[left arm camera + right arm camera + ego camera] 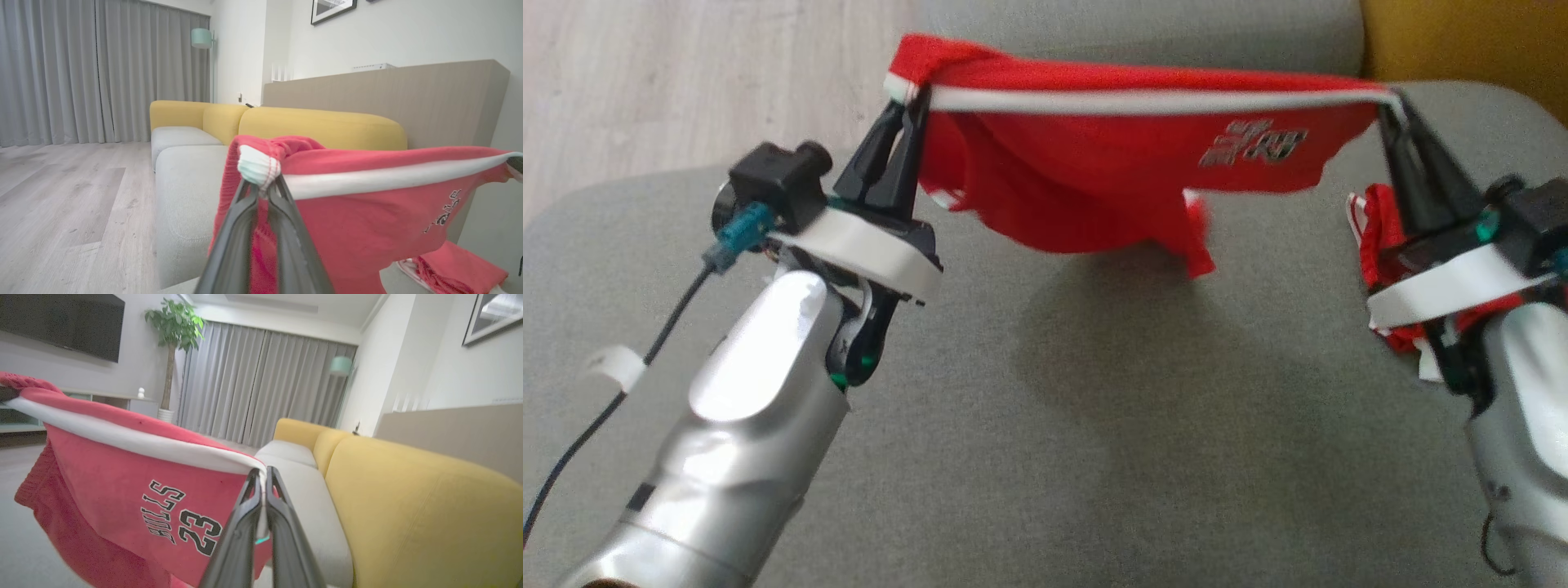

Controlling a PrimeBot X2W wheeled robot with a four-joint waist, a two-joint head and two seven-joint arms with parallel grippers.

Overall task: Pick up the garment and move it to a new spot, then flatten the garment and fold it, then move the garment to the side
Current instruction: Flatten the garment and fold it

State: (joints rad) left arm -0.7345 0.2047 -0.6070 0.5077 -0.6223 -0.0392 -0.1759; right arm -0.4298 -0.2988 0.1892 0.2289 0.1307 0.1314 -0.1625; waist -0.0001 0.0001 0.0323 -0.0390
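Observation:
The garment is red with a white-trimmed edge and dark printed lettering. It hangs stretched in the air above the grey sofa seat, held at both ends. My left gripper is shut on its left corner, and in the left wrist view that gripper pinches the white trim beside the red cloth. My right gripper is shut on the right corner; the right wrist view has it clamping the trim, with the garment sagging to the left. More red and white cloth lies bunched by my right wrist.
The grey seat cushion spreads under and before the hanging cloth. A yellow backrest rises at the far right. Wooden floor lies beyond the seat's left edge. A black cable trails from my left wrist.

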